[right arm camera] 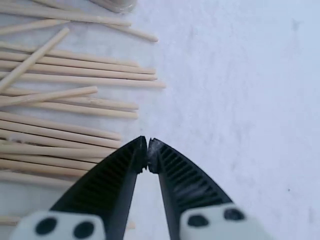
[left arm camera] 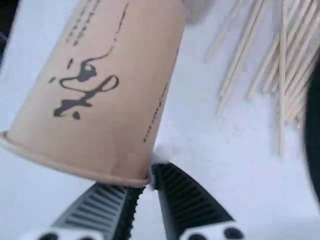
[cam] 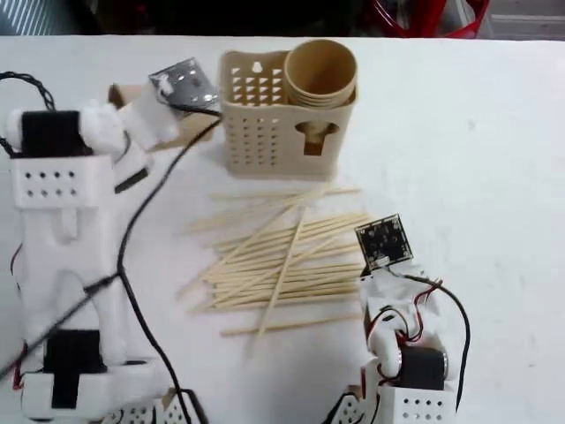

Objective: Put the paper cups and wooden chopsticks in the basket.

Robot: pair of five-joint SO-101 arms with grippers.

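Note:
A brown paper cup (left arm camera: 100, 85) is held on its side just above the white table, left of the basket. My left gripper (left arm camera: 150, 175) is shut on the cup's rim. The same cup (cam: 121, 93) peeks out behind the left arm's wrist. The beige perforated basket (cam: 265, 124) stands at the back centre with stacked paper cups (cam: 320, 71) in its right half. Several wooden chopsticks (cam: 282, 256) lie scattered in front of the basket. My right gripper (right arm camera: 148, 148) is shut on nothing, low over the table beside the chopsticks' (right arm camera: 75, 105) right ends.
The left arm's white body (cam: 62, 230) and its black cable (cam: 132, 230) take up the table's left side. The right arm's base (cam: 406, 371) sits at the front edge. Bare table (cam: 477, 177) lies to the right of the basket.

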